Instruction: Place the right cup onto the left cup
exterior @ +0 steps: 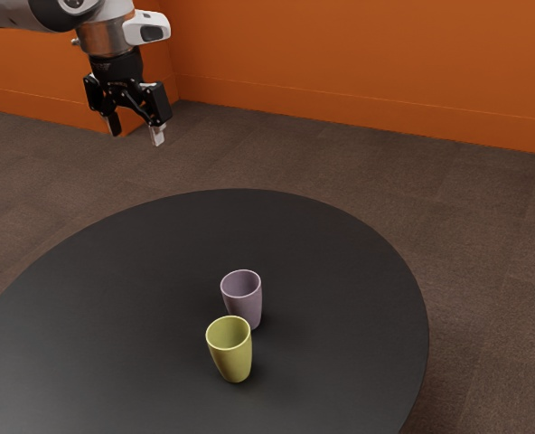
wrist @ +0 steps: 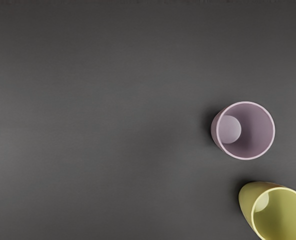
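Gripper (exterior: 136, 130) empty, fingers wide, likely to straddle a wall; yellow-green cup (exterior: 232, 353) on the right, lilac cup (exterior: 244, 303) just left, both upright, mouths up, presumably for nesting.

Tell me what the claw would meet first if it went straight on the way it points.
Most likely the dark tabletop: the claw points down, and the mauve cup and the yellow-green cup seem off to one side. How far down is unclear.

Tool (exterior: 136, 131) aloft, fingers (exterior: 157, 136) well apart.
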`<state>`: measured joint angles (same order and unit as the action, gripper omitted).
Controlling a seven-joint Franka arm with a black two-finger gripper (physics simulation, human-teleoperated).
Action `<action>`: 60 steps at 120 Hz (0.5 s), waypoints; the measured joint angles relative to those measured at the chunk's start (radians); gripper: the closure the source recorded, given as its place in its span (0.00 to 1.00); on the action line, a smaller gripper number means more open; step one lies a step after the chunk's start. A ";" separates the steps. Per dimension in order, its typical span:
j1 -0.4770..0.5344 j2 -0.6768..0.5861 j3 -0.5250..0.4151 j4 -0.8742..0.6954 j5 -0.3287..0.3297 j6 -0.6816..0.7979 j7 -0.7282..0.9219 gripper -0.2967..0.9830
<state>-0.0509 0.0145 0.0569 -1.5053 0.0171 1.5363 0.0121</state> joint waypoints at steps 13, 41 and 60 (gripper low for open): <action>-0.003 0.002 0.000 0.000 0.001 0.000 0.003 0.23; -0.001 0.000 -0.015 0.000 -0.005 -0.008 0.011 0.23; 0.017 0.003 -0.049 -0.030 -0.005 -0.004 0.006 0.23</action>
<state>-0.0336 0.0170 0.0079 -1.5353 0.0117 1.5321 0.0183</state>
